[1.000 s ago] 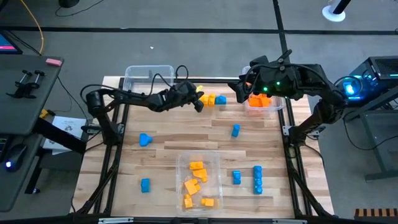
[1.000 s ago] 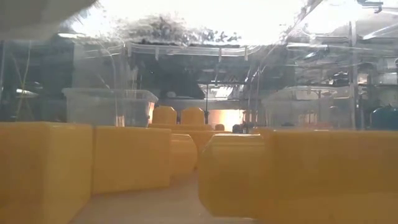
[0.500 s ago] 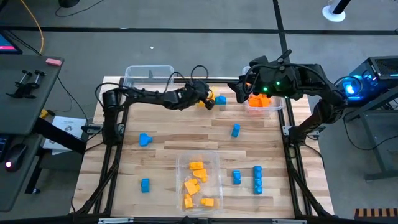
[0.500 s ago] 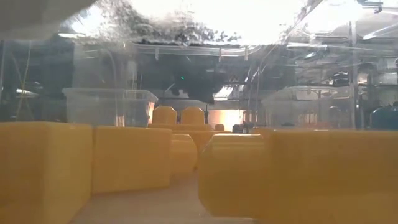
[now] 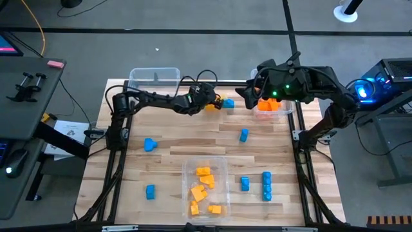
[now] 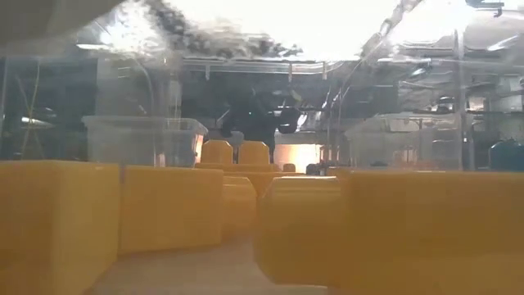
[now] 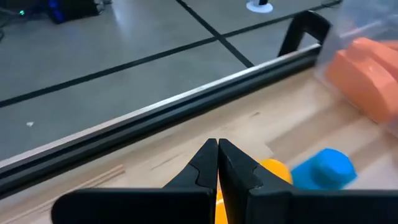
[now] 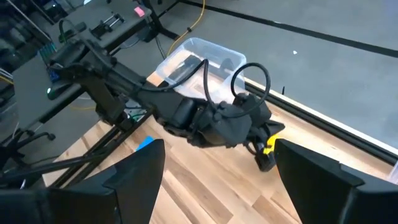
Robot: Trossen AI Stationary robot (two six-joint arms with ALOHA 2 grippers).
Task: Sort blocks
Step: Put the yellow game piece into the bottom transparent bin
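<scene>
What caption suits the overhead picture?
Left end effector shut beside yellow and blue blocks; right end effector waits open.

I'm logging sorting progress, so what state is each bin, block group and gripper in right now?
Left gripper: shut, over the yellow block at the far edge.
Right gripper: open, empty, above the far right bin.
Far left bin: empty.
Near bin: holds orange blocks.
Blue blocks: loose on the table.

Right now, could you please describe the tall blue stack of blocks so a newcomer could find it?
Start at the clear bin of orange blocks near the table's front edge. To its right stand two blue pieces; the stack is the outer one, several bricks long, unlike the single blue block beside it.
</scene>
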